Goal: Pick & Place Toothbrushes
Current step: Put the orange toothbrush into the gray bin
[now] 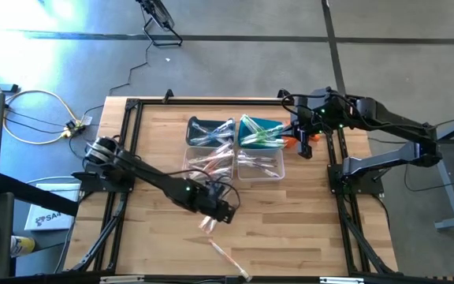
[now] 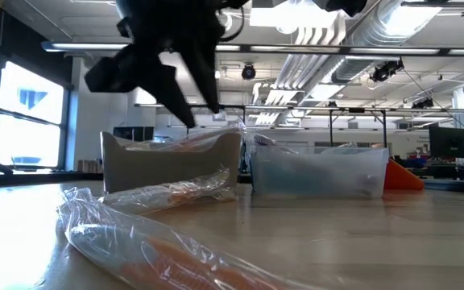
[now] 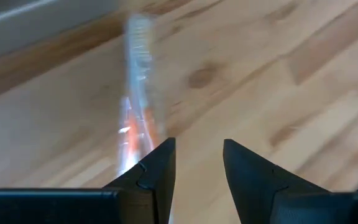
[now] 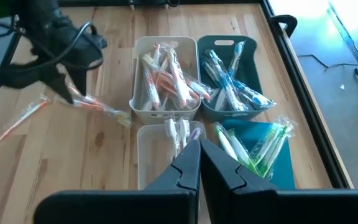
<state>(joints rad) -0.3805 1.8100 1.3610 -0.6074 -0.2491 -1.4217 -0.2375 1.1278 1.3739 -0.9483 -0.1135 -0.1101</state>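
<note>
The left end effector (image 1: 211, 214) hangs over the front middle of the wooden bench (image 1: 290, 229), its fingers (image 3: 157, 165) apart with bare wood showing between them. Just beside one finger in the left wrist view lies a wrapped pink-red toothbrush (image 3: 135, 118), its long axis running away from the camera along the bench; whether the finger touches the wrapper cannot be told. In the right wrist view this same toothbrush (image 4: 95, 106) lies slanted, one end under the left end effector and the other end pointing toward the whitish bin (image 4: 165, 109).

A second pink-red toothbrush (image 1: 228, 259) lies loose near the front edge of the bench, its long axis diagonal, running from near the left end effector toward the front edge.

Four small bins sit together at the back middle of the bench. The whitish bin holds pink-red toothbrushes lying mostly lengthwise. The dark bin (image 4: 211, 102) beside it holds blue toothbrushes crossed at angles. The teal bin (image 4: 291, 162) holds green toothbrushes (image 4: 263, 146) leaning diagonally over its corner. The clear bin (image 4: 151, 155) holds whitish toothbrushes (image 4: 179, 134).

The right end effector (image 4: 199, 165) hovers above the clear and teal bins at the back, fingers pressed together, holding nothing.
</note>
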